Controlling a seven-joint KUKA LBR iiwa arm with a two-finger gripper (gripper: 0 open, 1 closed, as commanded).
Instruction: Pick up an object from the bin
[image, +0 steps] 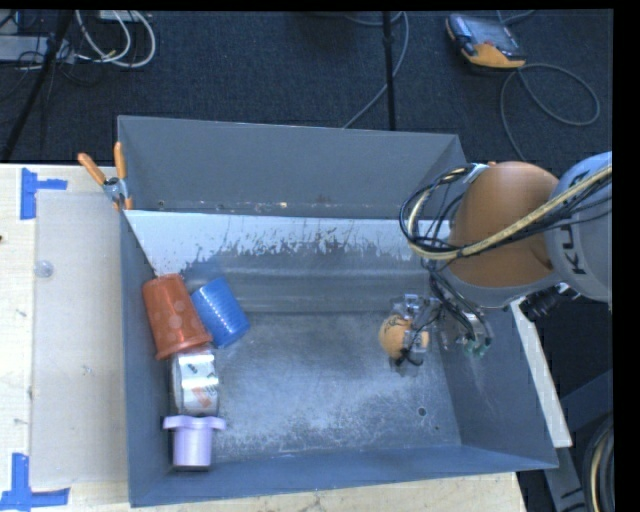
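Grey metal bin (300, 200): claw (412, 348) low at the right side, against a small orange-tan round thing (391, 333); how far open, cannot tell. Orange cup (172, 316) and blue cup (220, 312) lie far left.

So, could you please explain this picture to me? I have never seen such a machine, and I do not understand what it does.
The machine is a robot arm that must pick one thing out of a grey metal bin. The single camera looks down on the bin from above and a little to one side, and the arm reaches in from the right of the picture. The orange cover and the cables belong to the arm.

Its grasping part, the end effector, is low in the bin's right part, right beside a small round tan thing. I cannot tell whether it grips it.

At the bin's left lie an orange-brown cup on its side, a blue ribbed cylinder against it, a small white packet, and a pale purple spool.
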